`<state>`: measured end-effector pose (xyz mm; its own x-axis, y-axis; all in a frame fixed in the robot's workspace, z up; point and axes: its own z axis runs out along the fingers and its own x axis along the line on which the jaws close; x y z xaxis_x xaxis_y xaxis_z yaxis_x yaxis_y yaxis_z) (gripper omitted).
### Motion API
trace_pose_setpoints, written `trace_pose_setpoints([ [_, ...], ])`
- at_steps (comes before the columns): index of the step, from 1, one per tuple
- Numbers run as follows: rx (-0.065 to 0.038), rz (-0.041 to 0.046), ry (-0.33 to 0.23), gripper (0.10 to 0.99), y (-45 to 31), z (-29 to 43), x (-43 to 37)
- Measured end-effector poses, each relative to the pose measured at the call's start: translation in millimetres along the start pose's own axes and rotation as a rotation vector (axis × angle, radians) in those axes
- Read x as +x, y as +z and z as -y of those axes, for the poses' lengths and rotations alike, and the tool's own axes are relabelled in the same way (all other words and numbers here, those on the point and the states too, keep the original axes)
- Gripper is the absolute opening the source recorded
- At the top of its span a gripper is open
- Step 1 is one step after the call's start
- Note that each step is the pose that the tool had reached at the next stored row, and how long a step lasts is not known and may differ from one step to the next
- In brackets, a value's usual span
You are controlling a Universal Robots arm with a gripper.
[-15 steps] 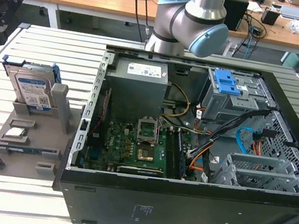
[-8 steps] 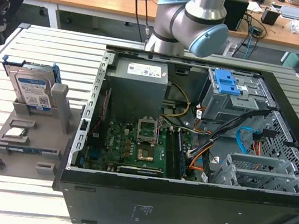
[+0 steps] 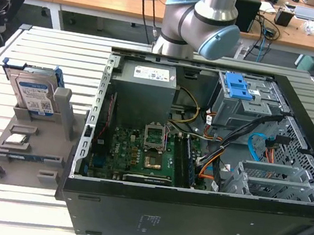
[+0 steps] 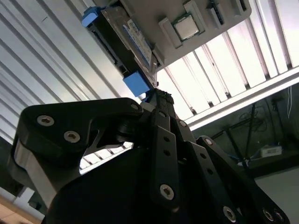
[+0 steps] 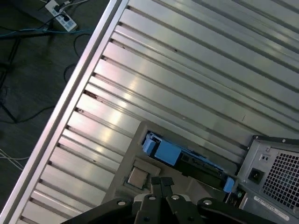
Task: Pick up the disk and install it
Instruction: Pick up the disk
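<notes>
Evidently the gripper (image 5: 161,181) was empty, its fingers pressed together, hanging over the disk (image 5: 168,152) and apart from it in the first wrist view. The disk stood on edge at one end of the grey holder (image 3: 42,136), label face showing in the exterior view, its blue frame running round its rim. The holder lay on the slatted worktop (image 3: 12,214) near the edge at the exterior view's left, just beside the open case (image 3: 189,217).

By its look the disk would be stiff, dense and fairly heavy for its bulk, with smooth metal faces that could slip, and it would take knocks badly. The soundest hold seemed to be across its two flat faces at the exposed upper edge, midway between the frame's blue ends.
</notes>
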<state>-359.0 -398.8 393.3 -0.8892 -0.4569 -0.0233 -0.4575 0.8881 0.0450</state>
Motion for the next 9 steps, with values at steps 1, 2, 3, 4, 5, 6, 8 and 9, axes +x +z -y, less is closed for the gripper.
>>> trace_pose_setpoints([
  [1,-0.001,-0.0013,-0.028,0.106,0.0,0.0,0.0],
  [2,-0.001,-0.0023,-0.05,0.106,0.0,0.0,0.0],
  [3,-0.002,-0.0029,-0.064,0.106,0.0,0.0,0.0],
  [4,-0.002,-0.0036,-0.08,0.106,0.0,0.0,0.0],
  [5,-0.002,-0.0049,-0.108,0.106,0.0,0.0,0.0],
  [6,-0.003,-0.006,-0.134,0.106,0.0,0.0,0.0],
  [8,-0.004,-0.0074,-0.164,0.106,0.0,0.0,0.0],
  [9,-0.004,-0.0083,-0.184,0.106,0.0,0.0,0.0],
])
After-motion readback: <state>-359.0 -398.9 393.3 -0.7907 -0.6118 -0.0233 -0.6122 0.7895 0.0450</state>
